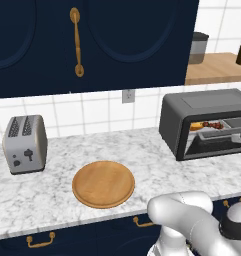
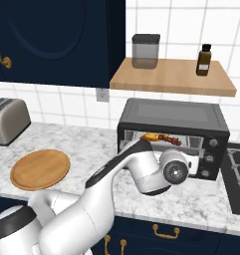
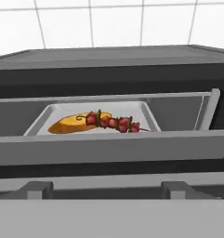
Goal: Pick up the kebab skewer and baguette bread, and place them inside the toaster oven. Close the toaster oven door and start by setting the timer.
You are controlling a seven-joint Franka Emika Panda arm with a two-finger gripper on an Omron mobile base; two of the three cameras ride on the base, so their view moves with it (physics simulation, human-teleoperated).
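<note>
Already the kebab skewer and the baguette bread lie touching on the tray inside the toaster oven. The toaster oven door hangs down; it looks stiff and smooth, best taken at its bar handle. The gripper stands wide and empty. The marble counter gives free room

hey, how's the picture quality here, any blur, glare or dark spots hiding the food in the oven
Hand view: soft and slightly blurred, yet the kebab skewer and baguette bread read clearly on an evenly lit tray, no glare. Left base view: sharp, the toaster oven cavity is shadowed and cropped at the edge. Right base view: flat lighting, the arm partly blocks the oven.
</note>
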